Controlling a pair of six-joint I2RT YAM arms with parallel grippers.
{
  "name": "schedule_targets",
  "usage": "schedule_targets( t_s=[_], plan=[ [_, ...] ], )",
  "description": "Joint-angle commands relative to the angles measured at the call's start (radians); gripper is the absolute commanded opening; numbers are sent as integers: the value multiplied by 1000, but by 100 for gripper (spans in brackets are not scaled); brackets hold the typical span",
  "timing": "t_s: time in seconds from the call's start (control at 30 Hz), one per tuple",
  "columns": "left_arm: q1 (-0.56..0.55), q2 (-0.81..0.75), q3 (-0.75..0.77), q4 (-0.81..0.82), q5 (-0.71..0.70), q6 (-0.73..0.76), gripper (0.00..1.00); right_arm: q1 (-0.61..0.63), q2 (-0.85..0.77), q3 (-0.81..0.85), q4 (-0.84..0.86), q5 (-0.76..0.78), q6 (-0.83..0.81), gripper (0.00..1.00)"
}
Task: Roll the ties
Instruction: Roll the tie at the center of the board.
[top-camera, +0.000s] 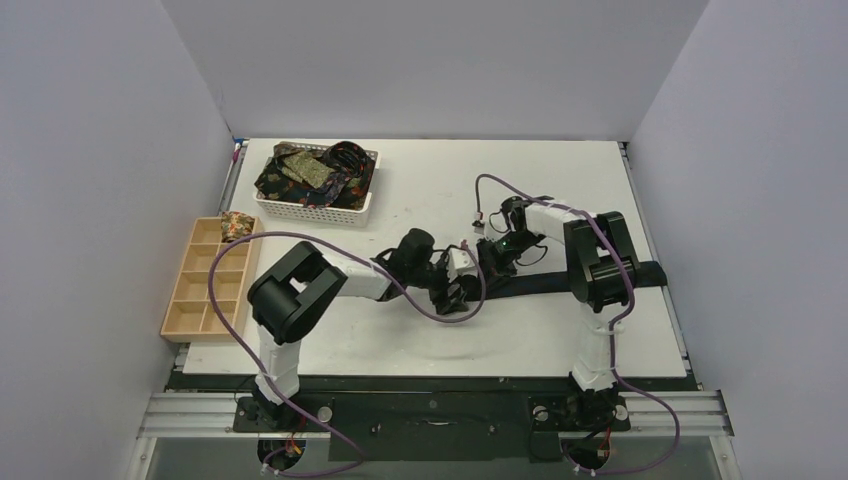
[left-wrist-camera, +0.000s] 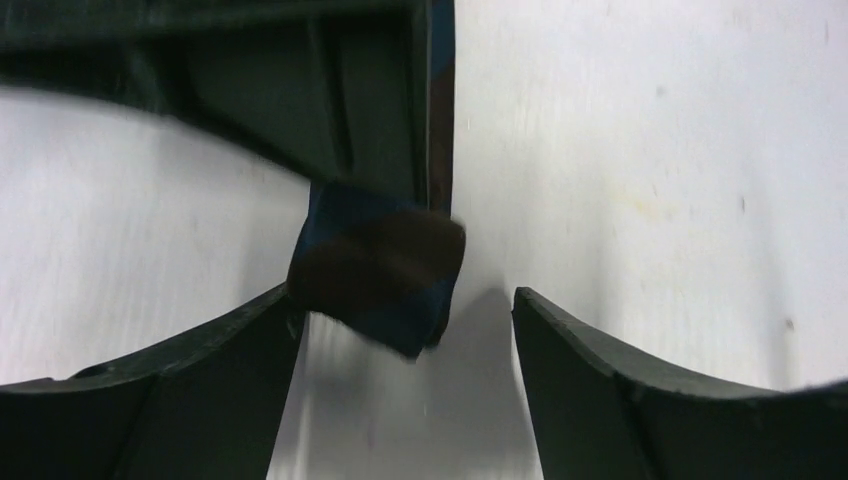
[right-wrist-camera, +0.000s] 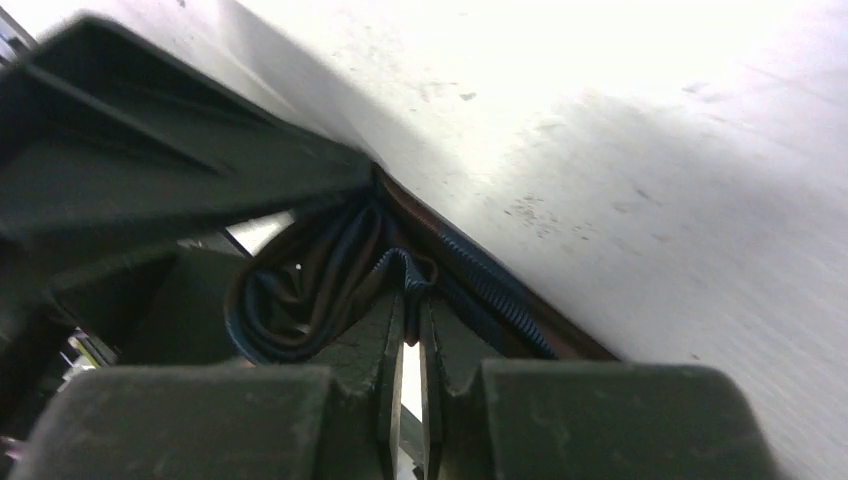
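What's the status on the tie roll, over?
Left gripper open astride the tie, at its rolled end. Right gripper shut on tie. Nothing blocking.

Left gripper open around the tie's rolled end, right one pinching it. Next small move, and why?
Probably close the left gripper on the rolled end of the tie. That end sits loose between its open fingers while the right gripper pinches the folds, and a long stretch lies unrolled.
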Motion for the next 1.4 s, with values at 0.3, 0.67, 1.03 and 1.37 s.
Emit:
schedule_targets(
  t_s=[0.3, 0.67, 1.03, 1.37],
  plan=[
    [73, -131, -130, -12, 33, 130, 84, 66, 100, 31, -4, 68, -182, 0],
    [5, -82, -83, 64, 23, 73, 78, 57, 98, 35, 19, 70, -131, 0],
    [-17, -82, -29, 58, -12, -2, 37, 56, 100, 28, 39, 64, -104, 0],
    [-27, 57, 44, -72, -157, -57, 32, 56, 27, -34, 130, 6, -17, 0]
  ],
)
